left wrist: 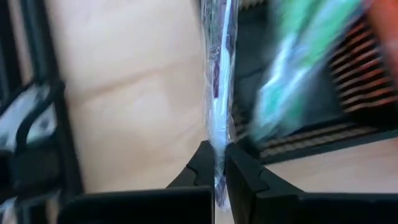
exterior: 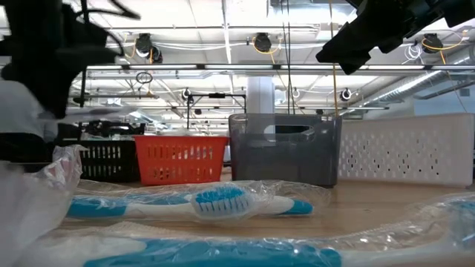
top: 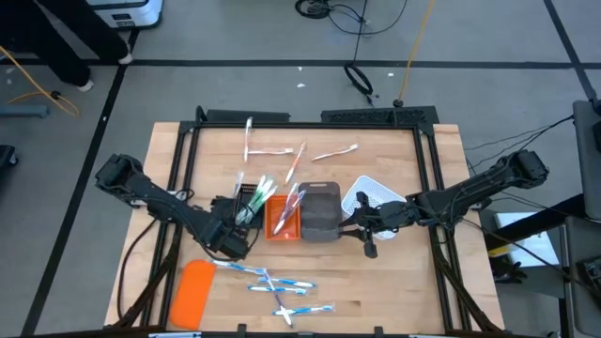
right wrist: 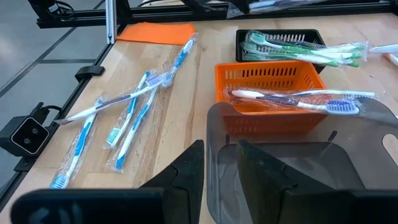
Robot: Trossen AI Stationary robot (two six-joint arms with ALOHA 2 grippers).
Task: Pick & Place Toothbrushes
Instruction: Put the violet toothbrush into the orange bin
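Pale wooden counter (top: 394, 282) lies under both my arms, framed by black rails, with grey floor and loose cables beyond it. My left pincer (left wrist: 219, 163) sits just beside the black tray (top: 246, 199), and its fingers are pinched tight on a wrapped toothbrush (left wrist: 219, 93) whose shaft runs straight out ahead of the tips; I cannot tell its colour for sure through the film. Just past that grip, green-white toothbrushes (top: 258, 197) lie across the black tray, some sticking out over its rim. On the far side of that tray from my left pincer stands the orange tray (top: 282, 218), holding a couple of purple-and-white toothbrushes.

My right pincer (right wrist: 221, 168) hangs in the air above the edge of the grey tray (top: 321, 212), its fingers well clear of the wall; they stand partly apart. The white tray (top: 368, 195) sits just beside that pincer, behind it.

Near my left pincer, toward the counter's front edge, blue-white toothbrushes (top: 272, 282) lie scattered in their clear wrappers, some crossing each other. The flat orange slab (top: 195, 293) lies beside them, at the counter's corner. Well away from both pincers, toward the far edge of the counter, pink-white toothbrushes (top: 272, 150) lie loose and apart from one another.
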